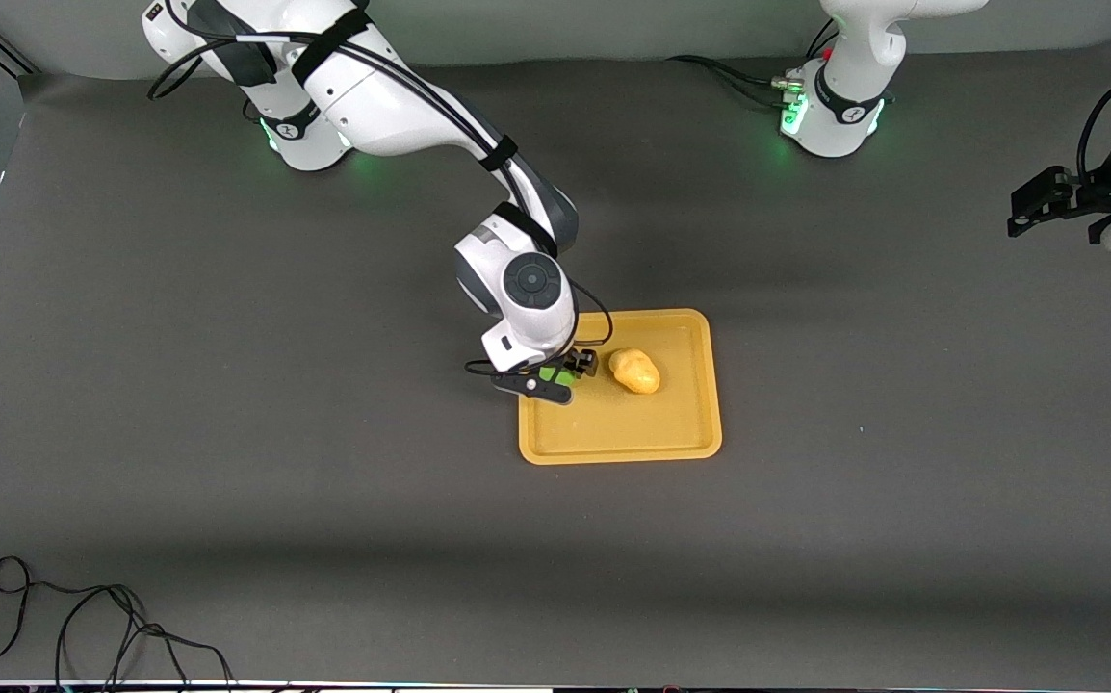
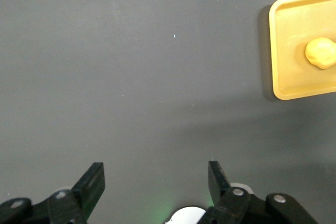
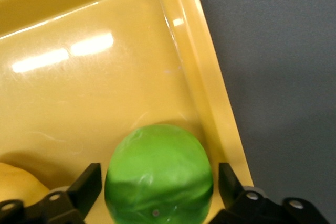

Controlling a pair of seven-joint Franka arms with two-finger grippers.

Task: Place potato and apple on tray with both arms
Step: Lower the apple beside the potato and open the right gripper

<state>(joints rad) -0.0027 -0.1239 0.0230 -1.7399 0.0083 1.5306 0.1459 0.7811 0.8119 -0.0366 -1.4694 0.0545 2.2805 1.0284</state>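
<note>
Green apple [image 3: 159,174] on tray [image 3: 79,93], between parted right gripper [image 3: 157,184] fingers

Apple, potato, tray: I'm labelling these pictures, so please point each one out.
apple [image 3: 159,174]: right wrist view, its green side.
potato [image 1: 635,371]: front view, its lumpy middle.
tray [image 1: 619,453]: front view, rim nearest the camera.

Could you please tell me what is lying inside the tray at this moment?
The tray holds the potato and the apple, which sits between the right gripper's open fingers. That gripper hides most of the apple from the front.
</note>
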